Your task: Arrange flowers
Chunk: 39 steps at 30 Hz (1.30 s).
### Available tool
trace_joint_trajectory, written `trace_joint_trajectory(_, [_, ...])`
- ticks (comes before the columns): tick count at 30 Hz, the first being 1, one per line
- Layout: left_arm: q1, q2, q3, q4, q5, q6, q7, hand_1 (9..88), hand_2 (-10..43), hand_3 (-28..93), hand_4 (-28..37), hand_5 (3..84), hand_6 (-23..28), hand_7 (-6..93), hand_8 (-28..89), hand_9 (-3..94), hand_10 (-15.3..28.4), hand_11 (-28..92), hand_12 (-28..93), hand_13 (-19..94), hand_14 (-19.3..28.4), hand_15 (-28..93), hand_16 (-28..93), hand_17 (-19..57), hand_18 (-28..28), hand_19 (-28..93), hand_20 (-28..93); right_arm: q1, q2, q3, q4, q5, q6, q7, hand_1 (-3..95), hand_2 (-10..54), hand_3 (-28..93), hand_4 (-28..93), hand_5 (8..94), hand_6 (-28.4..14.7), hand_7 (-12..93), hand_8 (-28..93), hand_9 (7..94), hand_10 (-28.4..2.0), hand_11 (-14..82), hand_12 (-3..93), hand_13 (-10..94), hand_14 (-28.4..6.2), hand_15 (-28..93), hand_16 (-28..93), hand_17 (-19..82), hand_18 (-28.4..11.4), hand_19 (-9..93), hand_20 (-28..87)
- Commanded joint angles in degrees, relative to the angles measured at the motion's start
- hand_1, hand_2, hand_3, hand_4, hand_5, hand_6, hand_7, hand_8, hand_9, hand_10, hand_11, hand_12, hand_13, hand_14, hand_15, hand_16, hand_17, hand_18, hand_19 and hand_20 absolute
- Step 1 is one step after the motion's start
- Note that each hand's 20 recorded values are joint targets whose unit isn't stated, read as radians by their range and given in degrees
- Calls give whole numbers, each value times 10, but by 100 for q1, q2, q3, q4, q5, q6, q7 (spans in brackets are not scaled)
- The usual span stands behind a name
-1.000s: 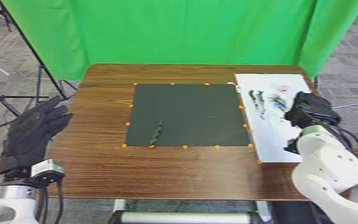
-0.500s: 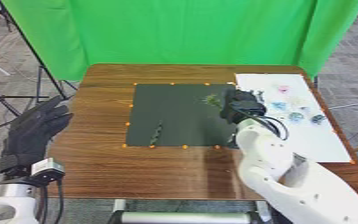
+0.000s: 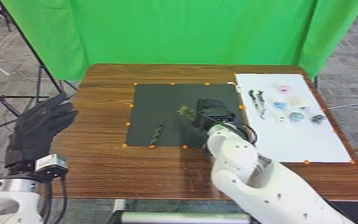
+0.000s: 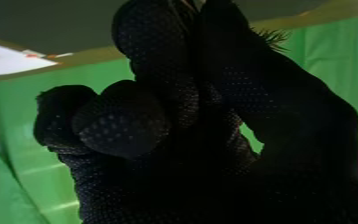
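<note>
Over the right part of the dark mat (image 3: 171,137), my right hand (image 3: 214,109) pinches a green sprig (image 3: 187,112) that sticks out on its left side in the head view. A dark green stem (image 3: 157,134) lies on the mat's lower left part. Two more dark stems (image 3: 257,102) are on the white board (image 3: 291,145), beside a pink flower (image 3: 284,88), a blue one (image 3: 280,105) and several other small blooms. At the table's left edge my left hand (image 3: 40,125) is held with straight fingers. In the right wrist view, spiky tips of the sprig (image 4: 272,39) show past the right hand (image 4: 273,95).
The brown wooden table (image 3: 95,165) surrounds the mat and board. Small orange markers (image 3: 185,147) line their edges. A green curtain (image 3: 193,32) hangs behind the table.
My right hand has come left from above the white board to the mat, carrying the green sprig. The left hand has shifted slightly; the stem on the mat lies as before.
</note>
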Motion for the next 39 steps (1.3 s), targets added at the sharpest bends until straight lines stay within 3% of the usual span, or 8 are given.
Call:
trace_joint_trajectory(1, [-238,-90,126,75,105,-196,-153,253,65,812,-185,411,107,117,-91,351,207,318,71,225,276,609,-162,-89,236,623,-29,63,-377,-166,308,-82,-224,67,529,-75,761,-264,833,-42,255,176,870,-139,414,251,841,-63,698,248,562,-212,932,201])
trace_joint_trajectory(14, [-323,-230,130,94,218,-297,-237,254,64,813,-179,411,107,116,-91,351,207,316,71,226,276,609,-162,-89,236,623,-29,-93,-902,79,382,-265,-1075,-70,500,-82,741,-245,833,-49,256,161,860,-145,411,243,831,-68,695,252,557,-211,932,191])
trace_joint_trajectory(20, [-382,-317,130,116,265,-341,-306,256,64,814,-177,411,107,116,-91,352,208,316,71,225,276,609,-162,-89,237,623,-29,-124,-991,110,381,-310,-1135,-182,434,-81,725,-234,816,-51,246,141,846,-151,407,240,816,-76,695,251,546,-212,932,164])
trace_joint_trajectory(25, [-437,-271,203,139,237,-320,-276,256,64,814,-176,411,107,117,-91,352,208,316,71,225,276,609,-162,-89,237,623,-28,-116,-1086,112,451,-425,-1285,-237,392,-69,732,-236,811,-48,255,57,839,-154,407,239,809,-79,698,248,545,-212,932,159])
trace_joint_trajectory(32, [-396,-247,190,130,211,-287,-254,257,65,814,-175,411,107,118,-91,351,207,316,72,225,276,609,-163,-89,237,624,-28,-159,-1145,169,454,-423,-1428,-204,366,-67,735,-225,804,-51,276,-77,829,-159,408,240,798,-85,701,248,537,-215,932,152])
trace_joint_trajectory(38, [-414,-340,166,134,274,-355,-333,258,65,815,-174,412,107,116,-92,352,207,317,71,225,276,609,-164,-89,237,624,-29,-197,-1209,256,463,-384,-1602,-147,340,-56,729,-218,798,-55,277,-79,820,-167,408,241,788,-92,705,248,526,-221,932,148])
trace_joint_trajectory(39, [-398,-307,177,125,251,-317,-305,258,64,815,-174,412,107,116,-92,352,207,318,71,226,276,609,-164,-89,236,624,-30,-215,-1212,265,454,-438,-1620,-164,338,-56,729,-218,797,-55,277,-79,819,-168,408,241,787,-92,705,248,524,-222,932,148])
